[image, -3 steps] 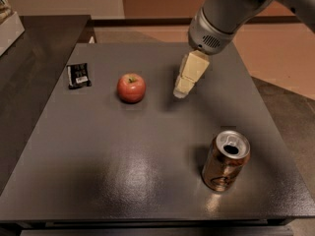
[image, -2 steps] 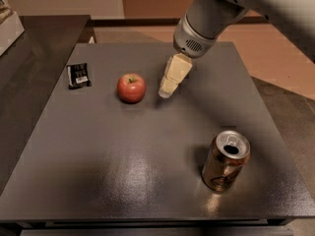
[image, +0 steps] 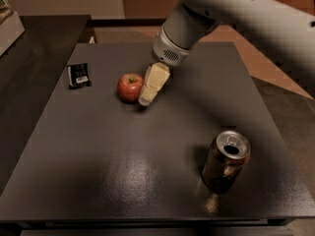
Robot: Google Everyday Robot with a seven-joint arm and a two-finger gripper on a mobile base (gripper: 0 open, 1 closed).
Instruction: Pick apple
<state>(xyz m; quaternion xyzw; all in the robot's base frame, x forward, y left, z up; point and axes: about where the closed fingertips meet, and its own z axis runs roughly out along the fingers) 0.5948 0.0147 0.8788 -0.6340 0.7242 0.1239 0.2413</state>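
Left to right on the dark grey flat table point(image: 113, 176):

Far left, the small black flat packet with a white label point(image: 78, 75) lies in the same pos. as 1 s ago, so it plays no role.

Next, the small round red apple with a yellowish patch and a short stem point(image: 129, 87) stands in the back-left part of the table, between the packet and the gripper. It did not roll or shift vs. the earlier pictures.

Just right of it is the cream-coloured two-finger gripper point(image: 146, 98), on the grey-white round robot arm point(image: 183, 33). This is the change: 1 s ago it hung well apart from the apple, to the right; then it came nearer, and now its tip is low and directly at the apple's right side, touching it or almost. It points down and to the left. If it is open or closed I cannot tell, because it is seen as one block from here.

Front right, the opened brown metal drink can point(image: 226, 161) stands upright, not moved, well apart from everything.

Meaning for the task, in my judgement: approach is still under way, and the apple is not yet held. The gripper sits beside the fruit, not around it, so it could push the apple left instead of taking it.
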